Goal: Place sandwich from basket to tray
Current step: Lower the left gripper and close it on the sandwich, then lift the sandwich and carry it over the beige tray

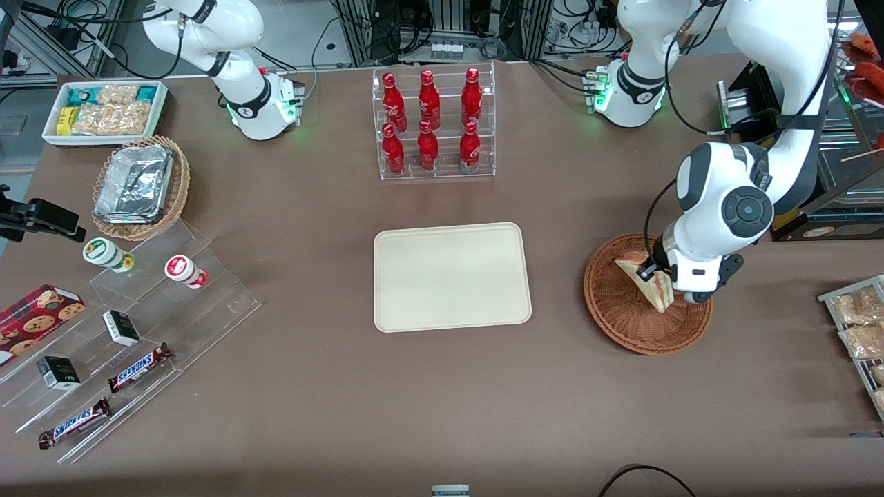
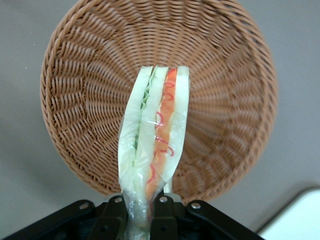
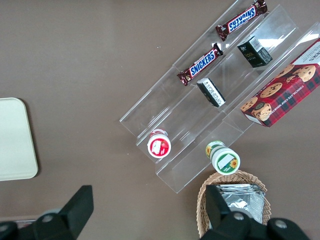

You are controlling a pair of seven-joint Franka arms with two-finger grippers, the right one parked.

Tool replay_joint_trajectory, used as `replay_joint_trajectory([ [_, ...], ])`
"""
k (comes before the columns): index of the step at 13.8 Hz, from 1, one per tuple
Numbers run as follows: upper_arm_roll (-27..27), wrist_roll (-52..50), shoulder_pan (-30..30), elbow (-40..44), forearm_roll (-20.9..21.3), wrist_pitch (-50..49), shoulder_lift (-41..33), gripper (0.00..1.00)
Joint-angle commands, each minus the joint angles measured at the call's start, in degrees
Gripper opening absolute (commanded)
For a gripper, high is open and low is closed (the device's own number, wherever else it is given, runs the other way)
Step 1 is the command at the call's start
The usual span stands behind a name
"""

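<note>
The sandwich (image 1: pixel 649 281) (image 2: pixel 152 135) is a wrapped triangular wedge with red and green filling along its cut edge. My left gripper (image 1: pixel 655 276) (image 2: pixel 141 215) is shut on one end of it, holding it just above the reddish-brown wicker basket (image 1: pixel 625 310) (image 2: pixel 85 90) at the working arm's end of the table. The black fingers (image 2: pixel 162 215) pinch the wrapped bread on both sides. The cream tray (image 1: pixel 452 277) (image 3: pixel 15 140) lies flat at the table's middle, beside the basket, with nothing on it.
A clear rack of red bottles (image 1: pixel 431 124) stands farther from the camera than the tray. Toward the parked arm's end are a tan basket with a foil container (image 1: pixel 138 186), a white snack box (image 1: pixel 103 110) and an acrylic shelf with Snickers bars (image 1: pixel 138 366). Snack packets (image 1: pixel 860 324) lie in a rack at the working arm's end.
</note>
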Motion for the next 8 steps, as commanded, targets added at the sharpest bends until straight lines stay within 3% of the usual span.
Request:
replay_joint_trajectory([
  [1, -2.95, 6.23, -0.12, 3.61, 1.14, -3.64, 0.50, 0.00],
  [5, -10.50, 8.55, -0.21, 7.82, 1.14, -3.29, 4.62, 0.00],
  [8, -16.66, 0.14, -2.73, 15.55, 2.09, -3.56, 11.73, 0.00],
])
